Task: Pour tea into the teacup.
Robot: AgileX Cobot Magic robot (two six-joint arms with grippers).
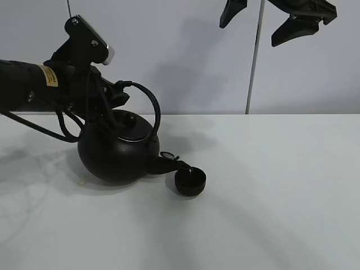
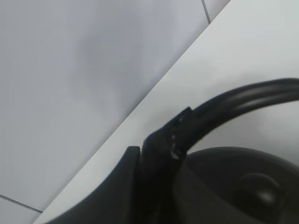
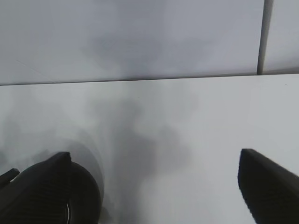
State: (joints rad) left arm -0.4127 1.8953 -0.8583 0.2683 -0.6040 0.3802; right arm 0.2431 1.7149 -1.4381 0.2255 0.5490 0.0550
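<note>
The big round black kettle (image 1: 117, 153) is tilted to the right, its spout (image 1: 169, 164) dipping to the rim of the small black teacup (image 1: 190, 182) on the white table (image 1: 270, 197). My left gripper (image 1: 114, 97) is shut on the kettle's arched handle (image 1: 151, 104). In the left wrist view a finger (image 2: 154, 161) clamps the handle (image 2: 243, 99) above the lid (image 2: 254, 186). My right gripper (image 1: 275, 23) hangs open and empty high at the back right. Its fingers (image 3: 268, 186) stand wide apart in the right wrist view. The teacup's inside looks dark.
A pale wall with a vertical seam (image 1: 253, 67) stands behind the table. The left arm's cables (image 1: 50, 132) hang low to the left of the kettle.
</note>
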